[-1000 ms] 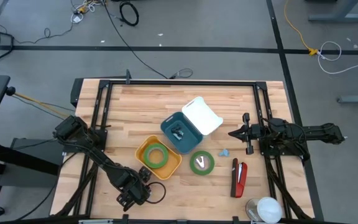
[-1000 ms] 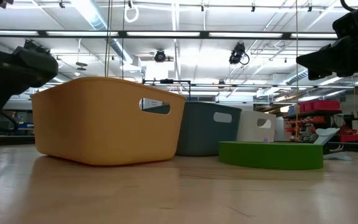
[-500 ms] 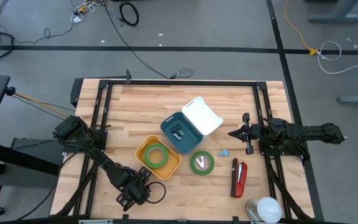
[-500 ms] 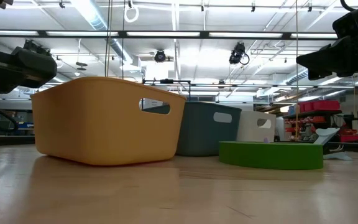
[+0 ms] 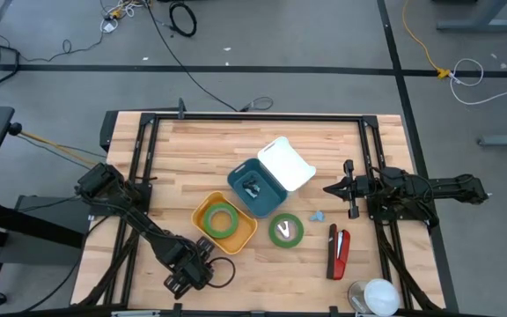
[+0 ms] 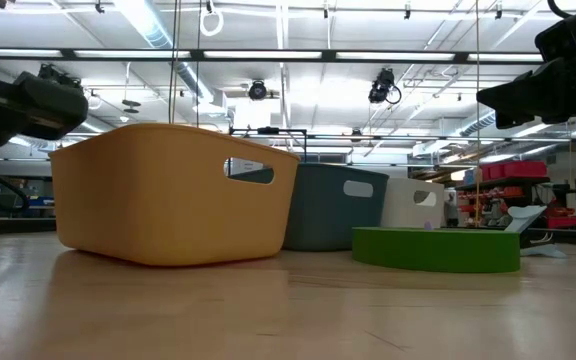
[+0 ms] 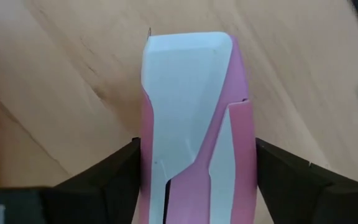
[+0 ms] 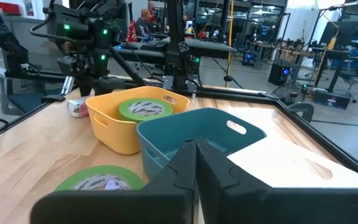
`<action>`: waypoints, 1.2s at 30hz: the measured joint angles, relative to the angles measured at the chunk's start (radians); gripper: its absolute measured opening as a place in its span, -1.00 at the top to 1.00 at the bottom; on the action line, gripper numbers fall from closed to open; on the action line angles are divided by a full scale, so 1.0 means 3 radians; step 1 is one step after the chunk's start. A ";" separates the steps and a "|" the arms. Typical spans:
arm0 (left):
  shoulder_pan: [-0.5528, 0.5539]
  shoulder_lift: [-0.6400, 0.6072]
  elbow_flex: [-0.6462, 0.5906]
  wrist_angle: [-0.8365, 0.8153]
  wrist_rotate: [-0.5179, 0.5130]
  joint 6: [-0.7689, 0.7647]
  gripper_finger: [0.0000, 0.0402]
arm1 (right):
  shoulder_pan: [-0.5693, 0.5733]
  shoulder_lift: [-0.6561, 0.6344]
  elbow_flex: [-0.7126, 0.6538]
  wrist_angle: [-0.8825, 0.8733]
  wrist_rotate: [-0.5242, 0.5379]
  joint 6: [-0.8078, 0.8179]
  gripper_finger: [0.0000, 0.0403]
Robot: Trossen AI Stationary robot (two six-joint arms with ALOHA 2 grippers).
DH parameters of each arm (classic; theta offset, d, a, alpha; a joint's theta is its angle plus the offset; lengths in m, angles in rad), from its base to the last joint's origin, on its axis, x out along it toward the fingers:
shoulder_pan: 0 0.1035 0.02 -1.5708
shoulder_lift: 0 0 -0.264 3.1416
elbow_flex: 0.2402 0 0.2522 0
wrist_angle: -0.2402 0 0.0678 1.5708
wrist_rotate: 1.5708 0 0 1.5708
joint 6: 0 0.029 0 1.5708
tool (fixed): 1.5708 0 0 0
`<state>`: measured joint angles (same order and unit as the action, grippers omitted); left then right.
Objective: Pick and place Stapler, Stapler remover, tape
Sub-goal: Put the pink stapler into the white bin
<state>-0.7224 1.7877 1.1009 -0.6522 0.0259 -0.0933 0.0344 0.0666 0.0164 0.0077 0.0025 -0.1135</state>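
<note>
My left gripper is near the table's near edge, in front of the yellow bin, shut on a pink and white stapler. The yellow bin holds a green tape roll. A second green roll lies flat on the table with a small pale thing in its hole. A small dark thing lies in the teal bin. A red and black stapler lies on the table. My right gripper is shut on nothing, to the right of the white bin. My left gripper has the pink and white stapler pinched between its two fingers, one on each long side. The fingers lie along the stapler, whose free end points away toward the wood. Whether that end is on the table, I cannot tell.
A small blue thing lies between the loose tape roll and the red stapler. A white round object sits at the near right corner. Black frame rails run along the table's far, left and right sides.
My left gripper has closed on the pink and white stapler. The bins, rolls and red stapler stand as before.
</note>
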 joint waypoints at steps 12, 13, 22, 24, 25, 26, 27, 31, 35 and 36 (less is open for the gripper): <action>0.0163 -0.0160 0.0213 -0.0183 -0.0048 0.0004 -0.35 | -0.0001 0.0000 -0.0001 -0.0001 -0.0001 0.0000 0.94; 0.0188 -0.0184 0.0235 -0.0198 -0.0084 0.0005 -0.35 | 0.0001 0.0000 -0.0001 -0.0001 -0.0001 -0.0001 0.94; 0.0506 -0.0273 0.0602 -0.0471 -0.0252 0.0256 -0.36 | 0.0000 0.0000 0.0001 0.0000 -0.0001 -0.0001 0.94; 0.0581 -0.0274 0.0702 -0.0569 -0.0259 0.0298 -0.36 | -0.0001 -0.0001 -0.0001 0.0001 -0.0001 -0.0001 0.94; 0.0621 -0.0274 0.0752 -0.0589 -0.0248 0.0316 -0.36 | 0.0001 -0.0001 0.0000 -0.0001 0.0000 -0.0001 0.94; 0.0661 -0.0273 0.0802 -0.0604 -0.0245 0.0336 -0.36 | -0.0001 0.0000 0.0001 -0.0001 -0.0001 0.0000 0.94; 0.0702 -0.0274 0.0853 -0.0618 -0.0249 0.0360 -0.36 | 0.0001 -0.0001 0.0000 0.0000 0.0000 0.0000 0.94; 0.0866 -0.0273 0.1068 -0.0713 -0.0326 0.0499 -0.36 | -0.0001 0.0000 -0.0001 -0.0001 -0.0001 -0.0001 0.94; 0.1043 -0.0274 0.1289 -0.0819 -0.0384 0.0535 -0.36 | -0.0001 -0.0001 -0.0001 -0.0001 0.0000 0.0000 0.94; 0.1080 -0.0274 0.1346 -0.0849 -0.0386 0.0536 -0.37 | -0.0001 0.0000 0.0001 -0.0001 0.0000 -0.0001 0.94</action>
<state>-0.3985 1.7054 1.5048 -0.9070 -0.0899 0.0675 0.0341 0.0666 0.0166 0.0074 0.0025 -0.1139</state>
